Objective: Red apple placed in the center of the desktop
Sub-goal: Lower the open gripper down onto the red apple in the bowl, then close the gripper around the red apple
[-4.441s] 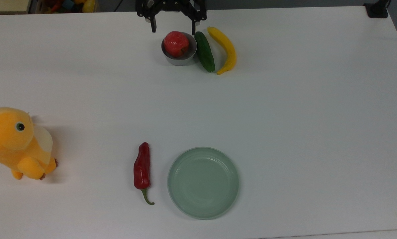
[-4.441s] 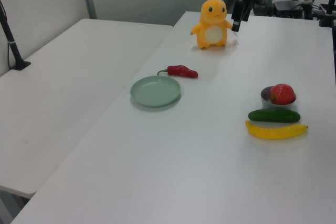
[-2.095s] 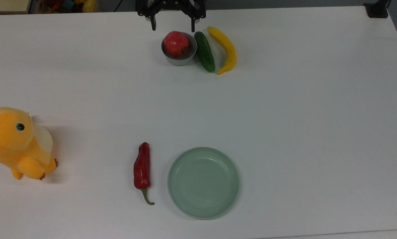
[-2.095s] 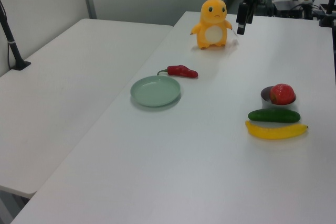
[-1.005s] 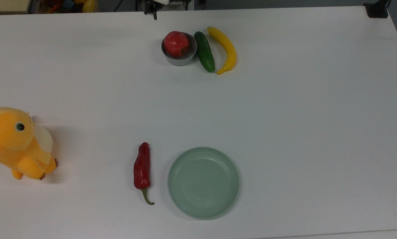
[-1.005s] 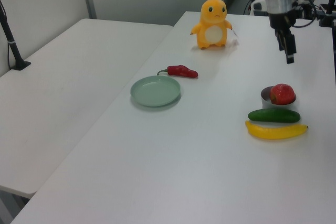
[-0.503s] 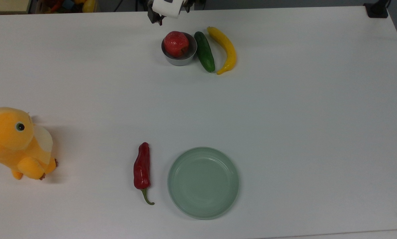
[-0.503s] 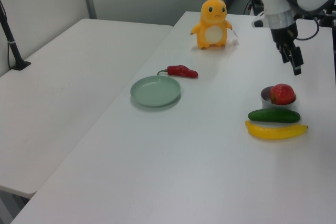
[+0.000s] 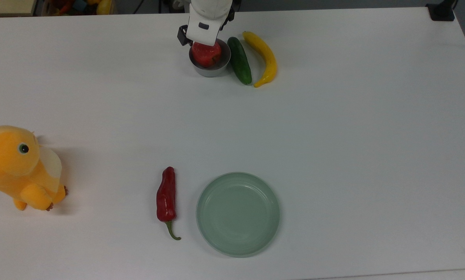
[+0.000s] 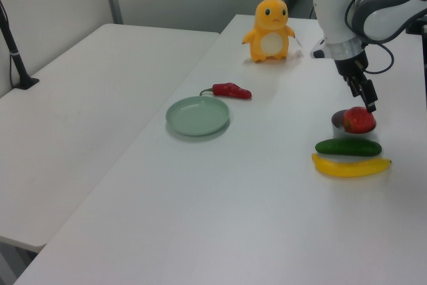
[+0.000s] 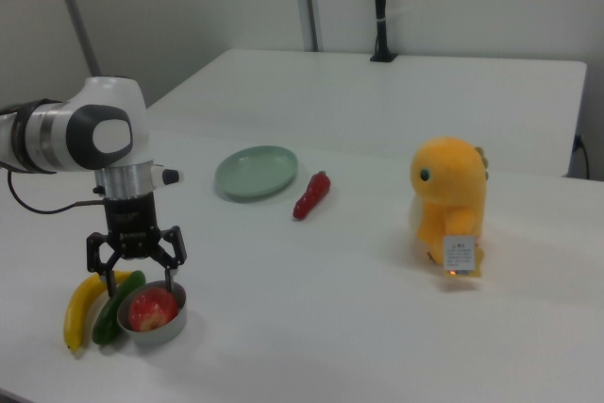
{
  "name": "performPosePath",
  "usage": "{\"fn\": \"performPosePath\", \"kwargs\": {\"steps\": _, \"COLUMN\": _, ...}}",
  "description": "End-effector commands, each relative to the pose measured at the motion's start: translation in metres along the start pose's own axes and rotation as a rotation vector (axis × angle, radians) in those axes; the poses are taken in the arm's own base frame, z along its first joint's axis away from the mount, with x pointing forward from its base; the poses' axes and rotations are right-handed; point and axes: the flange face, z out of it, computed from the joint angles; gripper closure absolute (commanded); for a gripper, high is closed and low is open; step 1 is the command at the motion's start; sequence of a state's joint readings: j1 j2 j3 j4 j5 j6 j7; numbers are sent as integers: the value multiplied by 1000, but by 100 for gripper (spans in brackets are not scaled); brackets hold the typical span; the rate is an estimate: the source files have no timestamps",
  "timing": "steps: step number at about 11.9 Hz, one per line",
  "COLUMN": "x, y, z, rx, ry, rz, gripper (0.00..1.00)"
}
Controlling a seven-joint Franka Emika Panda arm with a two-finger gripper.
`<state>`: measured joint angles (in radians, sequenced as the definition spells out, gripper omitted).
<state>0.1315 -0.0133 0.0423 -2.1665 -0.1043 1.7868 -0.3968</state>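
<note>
apple [image 9: 206, 55]: top half is under the robot's white wrist in the top view
bowl [image 9: 210, 68]: far rim covered too
plush toy [image 9: 18, 167]: cut off by the top view's left edge
table [image 9: 333, 136]: runs past the frame

No legible text or labels.

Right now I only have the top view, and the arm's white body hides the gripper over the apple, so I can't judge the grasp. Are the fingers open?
Observer: Yes. In the right view the gripper is open, with a finger on each side over the red apple.
Operator: Are the tips inside the bowl?
Observer: Not yet. In the right view they hang about level with the apple's top, above the rim of the grey bowl.
</note>
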Motion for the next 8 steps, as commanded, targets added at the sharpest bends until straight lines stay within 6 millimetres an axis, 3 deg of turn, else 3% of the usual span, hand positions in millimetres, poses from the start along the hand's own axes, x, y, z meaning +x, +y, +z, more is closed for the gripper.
{"fn": "performPosePath", "kwargs": {"steps": 1, "x": 17, "y": -5, "z": 15, "rx": -37, "ry": -1, "rz": -42, "gripper": 0}}
{"fn": "performPosePath", "kwargs": {"steps": 8, "x": 26, "y": -5, "z": 30, "rx": -46, "ry": -25, "rz": -56, "gripper": 0}}
